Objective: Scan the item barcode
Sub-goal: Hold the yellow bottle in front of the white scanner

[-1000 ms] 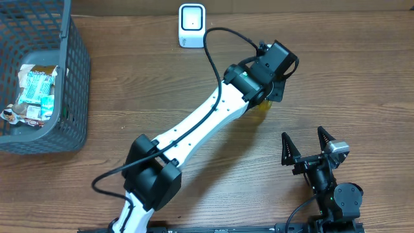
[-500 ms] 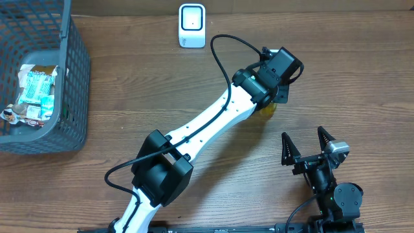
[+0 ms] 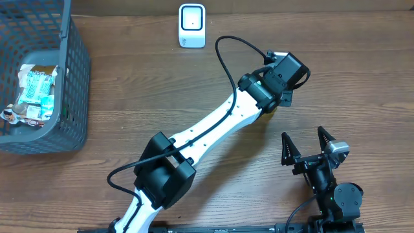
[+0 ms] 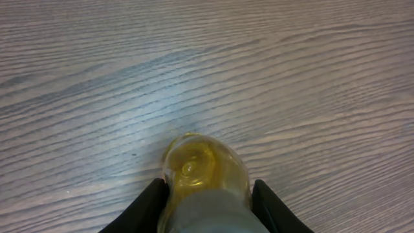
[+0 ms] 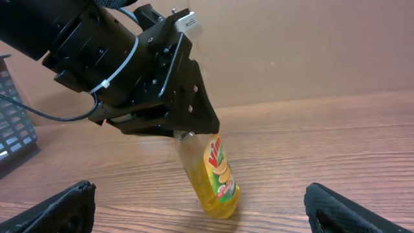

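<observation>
The left claw point(image 5: 206, 129) pinches a yellow bottle point(image 5: 218, 175) by its upper part, with a black finger point(image 4: 143, 208) pressed on each side. In the overhead view this claw sits at about 2 o'clock from the centre of the worktop point(image 3: 129, 84), at the end of the white arm that runs up from 7 o'clock. Only a sliver of the bottle shows below the wrist there.

From the right wrist, the bottle hangs base down and tilted, its top leaning left under the claw. Its base is at the worktop, but whether it rests there I cannot tell. A yellow and green label faces this camera. The left wrist looks down the bottle's length, past its rounded yellow base point(image 4: 194, 168) to the wood grain.

The right claw point(image 3: 305, 147) is at 5 o'clock, spread wide with nothing in it, well apart from the bottle.

A white scanner point(image 3: 192, 24) stands at 12 o'clock, apart from the bottle. A grey basket point(image 3: 74, 84) at 9 o'clock holds some packets point(image 3: 35, 87).
</observation>
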You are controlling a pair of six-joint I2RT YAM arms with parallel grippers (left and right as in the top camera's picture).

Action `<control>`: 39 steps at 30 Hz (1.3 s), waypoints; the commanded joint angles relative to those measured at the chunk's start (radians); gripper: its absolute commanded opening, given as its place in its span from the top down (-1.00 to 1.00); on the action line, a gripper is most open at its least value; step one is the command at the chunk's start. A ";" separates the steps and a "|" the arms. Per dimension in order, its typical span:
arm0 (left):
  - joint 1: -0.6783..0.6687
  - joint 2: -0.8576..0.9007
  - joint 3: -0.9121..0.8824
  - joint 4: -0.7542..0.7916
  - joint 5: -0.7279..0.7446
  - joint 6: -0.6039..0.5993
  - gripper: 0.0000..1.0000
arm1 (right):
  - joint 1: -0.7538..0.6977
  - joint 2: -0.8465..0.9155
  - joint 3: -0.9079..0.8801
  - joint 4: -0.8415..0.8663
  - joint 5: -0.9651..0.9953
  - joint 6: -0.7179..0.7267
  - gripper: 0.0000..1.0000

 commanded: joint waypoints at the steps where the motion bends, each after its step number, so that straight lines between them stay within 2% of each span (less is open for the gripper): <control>1: -0.013 0.011 -0.004 0.007 -0.034 -0.010 0.51 | 0.005 -0.011 -0.011 0.005 0.008 0.000 -1.00; 10: -0.024 0.013 -0.027 0.005 -0.035 -0.058 0.55 | 0.005 -0.011 -0.011 0.005 0.008 0.000 -1.00; 28: -0.025 0.013 -0.039 0.003 -0.026 -0.062 0.33 | 0.005 -0.011 -0.011 0.005 0.008 0.000 -1.00; 31: -0.025 0.013 -0.046 0.004 -0.026 -0.062 0.15 | 0.005 -0.011 -0.011 0.005 0.008 0.000 -1.00; 33: -0.024 0.013 -0.049 0.004 -0.026 -0.062 -0.09 | 0.005 -0.011 -0.011 0.005 0.008 0.000 -1.00; 37: -0.024 0.013 -0.050 0.004 -0.019 -0.061 -0.36 | 0.005 -0.011 -0.011 0.005 0.008 0.000 -1.00; 39: -0.024 0.013 -0.050 0.005 -0.004 -0.061 -0.57 | 0.005 -0.011 -0.011 0.005 0.008 0.000 -1.00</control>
